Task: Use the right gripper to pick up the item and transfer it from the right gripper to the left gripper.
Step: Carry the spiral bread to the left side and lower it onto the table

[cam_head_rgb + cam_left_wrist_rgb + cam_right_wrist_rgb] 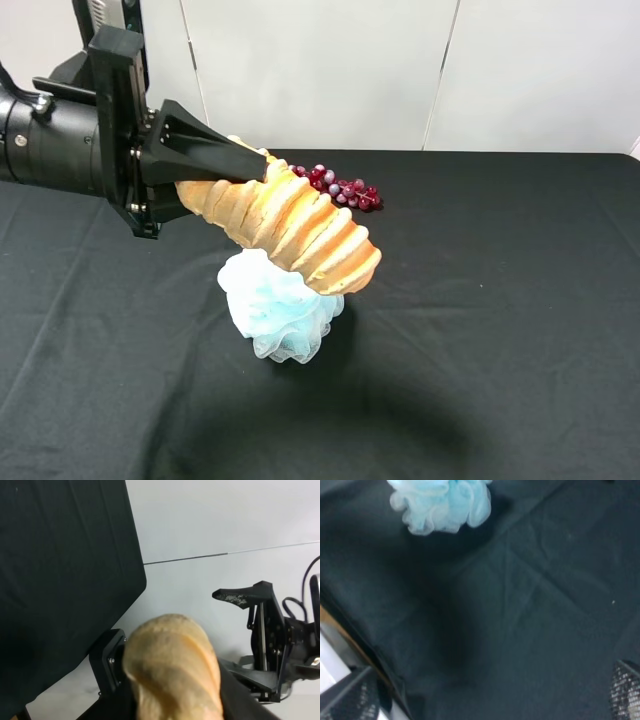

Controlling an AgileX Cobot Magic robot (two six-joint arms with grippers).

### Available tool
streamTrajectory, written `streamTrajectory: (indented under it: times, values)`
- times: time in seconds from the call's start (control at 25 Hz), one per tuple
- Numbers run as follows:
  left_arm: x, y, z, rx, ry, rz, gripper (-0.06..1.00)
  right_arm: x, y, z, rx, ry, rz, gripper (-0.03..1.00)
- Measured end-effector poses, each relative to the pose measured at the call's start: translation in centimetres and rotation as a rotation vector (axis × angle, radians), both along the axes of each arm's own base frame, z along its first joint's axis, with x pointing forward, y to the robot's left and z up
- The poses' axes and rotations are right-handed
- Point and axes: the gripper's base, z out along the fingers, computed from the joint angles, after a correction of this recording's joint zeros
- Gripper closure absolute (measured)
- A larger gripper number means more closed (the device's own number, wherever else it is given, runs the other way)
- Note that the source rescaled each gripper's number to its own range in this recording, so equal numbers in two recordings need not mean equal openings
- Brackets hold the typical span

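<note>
The golden-tan bread roll [300, 225] hangs in the air above the table, close to the high camera, so it looks large. My left gripper [232, 178] is shut on one end of it, and the ridged free end points to the right and downward. In the left wrist view the roll [172, 670] fills the space between the left gripper's fingers [107, 665]. My right gripper [487, 692] is open and empty over the black cloth, with only its mesh pads [626, 687] showing at the frame corners. It is outside the high view. The left wrist view shows it [260, 640] off beyond the table edge.
A pale-blue mesh bath puff [280, 305] lies on the black tablecloth [520, 300] under the roll and also shows in the right wrist view [440, 505]. A bunch of red-purple grapes [340, 188] lies behind the roll. A white wall stands behind the table.
</note>
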Motion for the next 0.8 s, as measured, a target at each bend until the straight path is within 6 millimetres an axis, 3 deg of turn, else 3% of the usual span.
streamTrajectory:
  times: [0.36,0.8]
  values:
    - [0.0,0.0,0.0,0.001,-0.014,-0.003,0.90,-2.3,-2.3,-2.1,0.135,-0.143,0.012,-0.03]
    - [0.0,0.0,0.0,0.001,-0.018,-0.004,0.91,-2.2,-2.1,-2.7,0.161,-0.153,0.018,-0.03]
